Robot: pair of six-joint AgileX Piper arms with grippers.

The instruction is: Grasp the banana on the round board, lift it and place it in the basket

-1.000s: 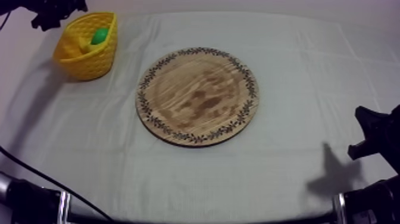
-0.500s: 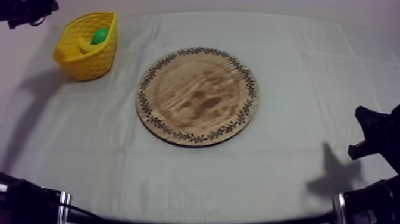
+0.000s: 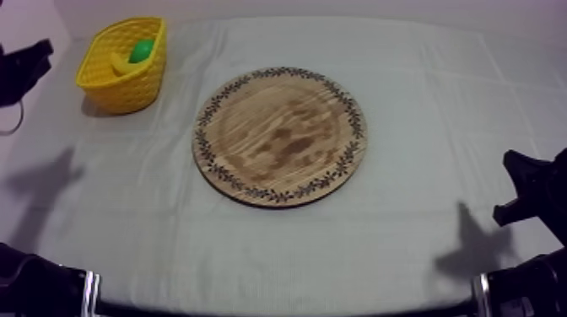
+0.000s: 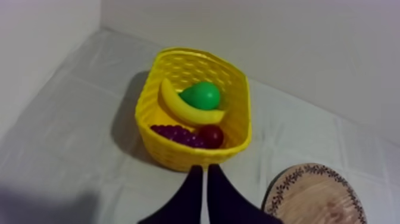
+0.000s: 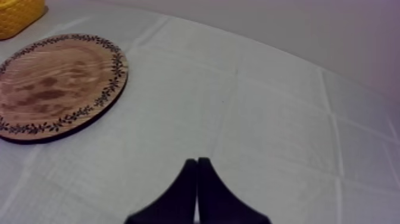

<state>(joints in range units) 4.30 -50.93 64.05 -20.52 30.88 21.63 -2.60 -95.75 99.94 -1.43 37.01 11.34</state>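
Observation:
The banana (image 4: 186, 109) lies inside the yellow basket (image 4: 237, 134), curved round a green pear (image 4: 202, 95). It also shows in the basket (image 3: 126, 88) at the table's far left as a yellow banana (image 3: 120, 64). My left gripper (image 4: 204, 171) is shut on nothing, a narrow wedge hanging just short of the basket's near wall. Its arm (image 3: 21, 67) sits at the table's left edge beside the basket. The round wooden board (image 3: 280, 135) lies bare at the middle. My right gripper (image 5: 196, 162) is shut and empty over the cloth, right of the board (image 5: 56, 83).
A bunch of dark grapes (image 4: 174, 133) and a small red fruit (image 4: 211, 136) lie in the basket's near end. The board's patterned rim (image 4: 309, 193) lies well to the right of my left gripper. My right arm (image 3: 527, 190) rests low at the table's right edge.
My left arm has drawn away from above the basket, out to the left and nearer along the table's edge, and its fingers have come together. The right arm has not moved.

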